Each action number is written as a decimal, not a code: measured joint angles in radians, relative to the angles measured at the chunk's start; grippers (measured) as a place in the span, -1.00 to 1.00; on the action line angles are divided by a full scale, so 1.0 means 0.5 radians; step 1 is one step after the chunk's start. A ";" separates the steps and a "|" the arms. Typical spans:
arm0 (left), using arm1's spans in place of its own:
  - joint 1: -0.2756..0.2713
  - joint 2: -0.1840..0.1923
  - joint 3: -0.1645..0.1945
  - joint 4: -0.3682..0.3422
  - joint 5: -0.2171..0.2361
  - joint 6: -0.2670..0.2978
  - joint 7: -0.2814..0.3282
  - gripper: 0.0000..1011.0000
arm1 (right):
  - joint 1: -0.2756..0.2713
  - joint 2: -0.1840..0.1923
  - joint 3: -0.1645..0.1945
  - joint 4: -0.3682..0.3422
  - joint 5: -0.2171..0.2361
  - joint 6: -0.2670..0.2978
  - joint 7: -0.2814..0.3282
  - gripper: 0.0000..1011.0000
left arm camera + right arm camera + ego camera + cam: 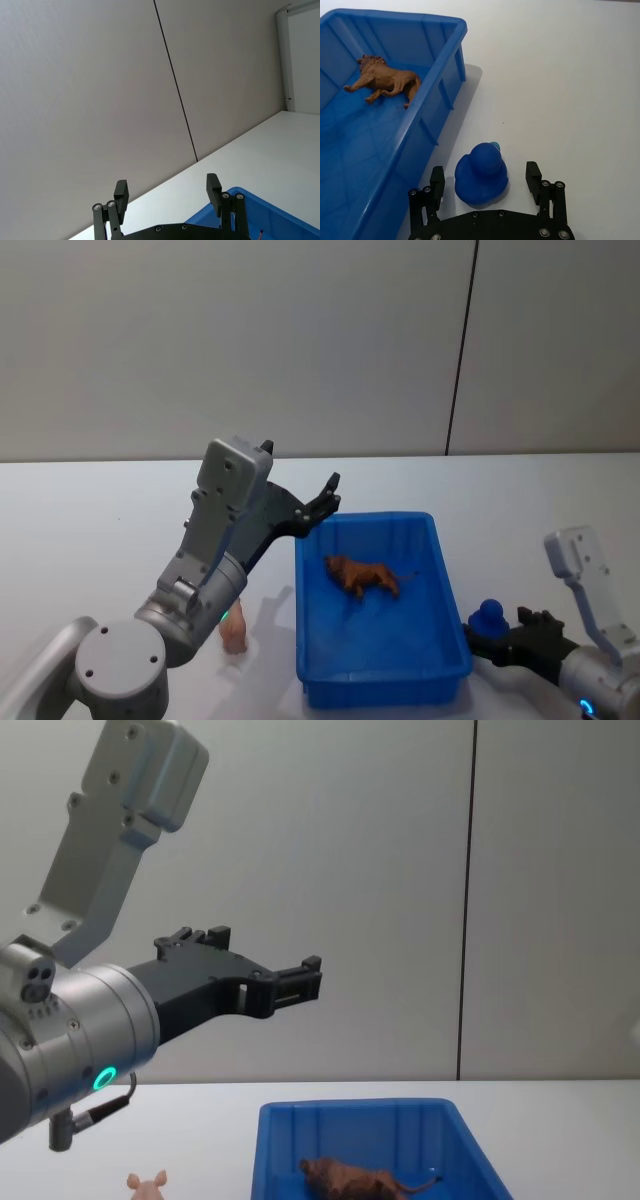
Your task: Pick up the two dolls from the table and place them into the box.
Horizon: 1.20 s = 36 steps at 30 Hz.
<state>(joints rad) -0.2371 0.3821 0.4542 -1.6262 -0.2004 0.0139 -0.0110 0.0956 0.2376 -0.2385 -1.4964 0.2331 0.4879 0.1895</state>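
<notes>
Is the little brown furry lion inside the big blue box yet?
Inside. The brown furry toy lion lies on the floor of the bright blue plastic bin, with its walls around it.

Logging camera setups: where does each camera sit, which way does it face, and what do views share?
Head: high, looking down at the table; left arm, left tool raised near the box, right tool lower right.
Chest: lower, looking across toward the wall; left arm large.
Left wrist: on the raised arm, facing the wall; its tool open.
Right wrist: low over the table, looking down; open tool flanks a blue duck.
Shared: head, chest and right wrist see the brown doll in the box.
</notes>
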 joint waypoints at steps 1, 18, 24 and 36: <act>0.000 0.000 0.000 0.000 0.000 0.000 0.000 0.98 | 0.017 -0.009 -0.004 0.028 -0.012 0.002 0.007 0.98; 0.000 0.000 0.000 0.000 0.000 0.000 0.000 0.98 | 0.114 -0.054 -0.022 0.176 -0.078 0.003 0.044 0.54; 0.000 0.000 0.000 0.000 0.000 0.000 0.000 0.98 | 0.127 -0.061 -0.025 0.195 -0.086 0.003 0.049 0.27; 0.000 0.000 0.000 0.000 0.000 0.000 0.000 0.98 | 0.109 -0.054 -0.035 0.163 -0.123 -0.048 0.041 0.08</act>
<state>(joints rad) -0.2371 0.3821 0.4542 -1.6262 -0.2004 0.0138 -0.0110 0.1499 0.2105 -0.2559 -1.4149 0.1716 0.4641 0.2102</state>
